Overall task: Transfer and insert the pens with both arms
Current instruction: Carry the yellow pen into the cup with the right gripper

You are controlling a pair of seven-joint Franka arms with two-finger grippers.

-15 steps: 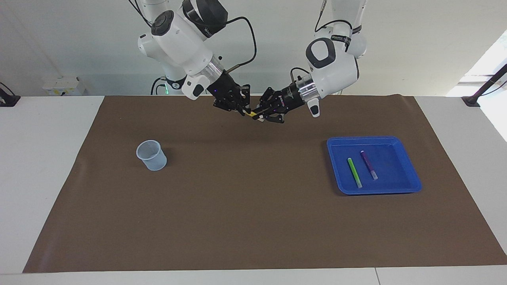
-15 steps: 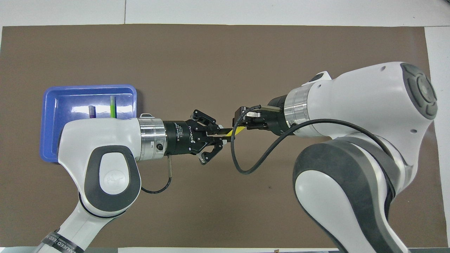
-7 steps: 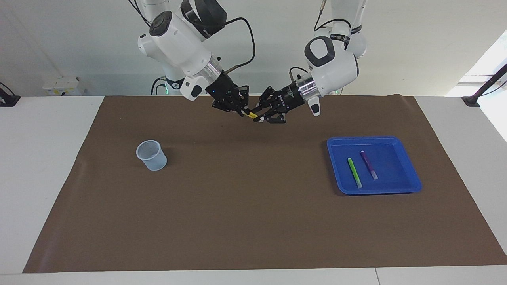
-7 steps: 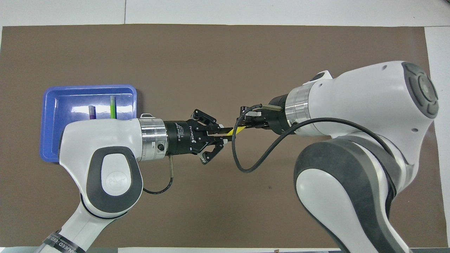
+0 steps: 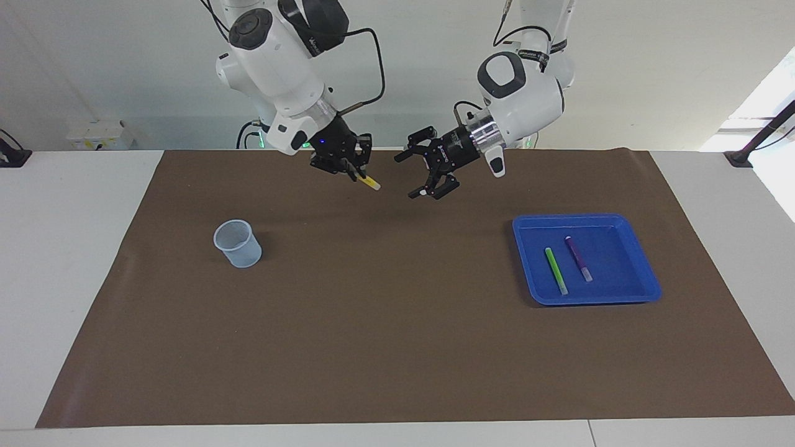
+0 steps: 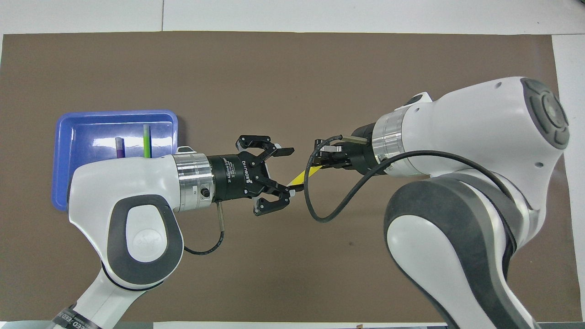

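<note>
Gripping the yellow pen (image 5: 369, 182) by one end, the right gripper (image 5: 355, 174) hangs in the air over the brown mat (image 5: 397, 347), about midway along the surface, its fingers closed on the barrel so that the pale cap end slants down and points toward the left gripper (image 5: 423, 174). That gripper is level with it and just beside the pen's free tip, its fingers spread wide with nothing between them; in the overhead view the tip (image 6: 297, 179) lies close to one open finger (image 6: 276, 186), and whether they touch cannot be told. In the blue tray (image 5: 646, 292), toward the left arm's end of the surface, the green pen (image 5: 556, 270) and the purple pen (image 5: 578, 258) lie side by side, apart from each other. A pale plastic cup (image 5: 238, 243) stands upright on the mat toward the right arm's end.
</note>
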